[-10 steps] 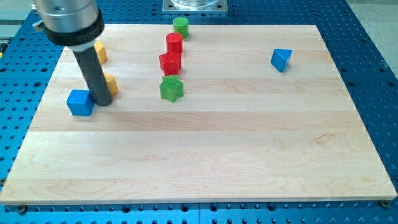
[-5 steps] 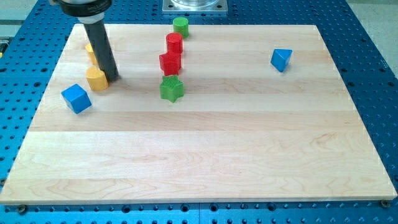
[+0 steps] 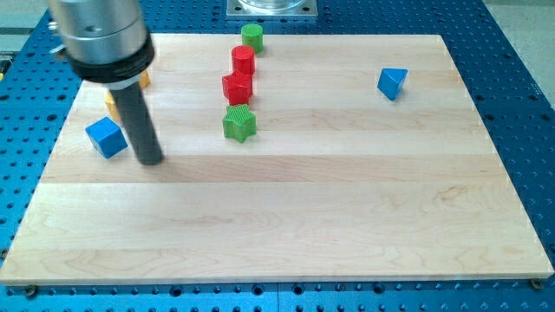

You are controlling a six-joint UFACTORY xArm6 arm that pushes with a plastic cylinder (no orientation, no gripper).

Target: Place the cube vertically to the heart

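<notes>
The blue cube (image 3: 107,137) lies near the board's left edge, turned a little. The yellow heart (image 3: 112,103) is just above it, mostly hidden behind my rod, with only a sliver showing. My tip (image 3: 151,161) rests on the board just right of the cube and slightly below it, with a small gap between them.
A second yellow block (image 3: 144,80) peeks out beside the arm's housing. A column of blocks stands at the top centre: a green cylinder (image 3: 251,35), a red cylinder (image 3: 243,60), a red block (image 3: 237,87) and a green star (image 3: 238,124). A blue block (image 3: 392,82) lies at the upper right.
My tip pushed the heart to the left, nudging the cube, then swung down to the cube's lower right. The heart now sits above the cube, behind the rod.
</notes>
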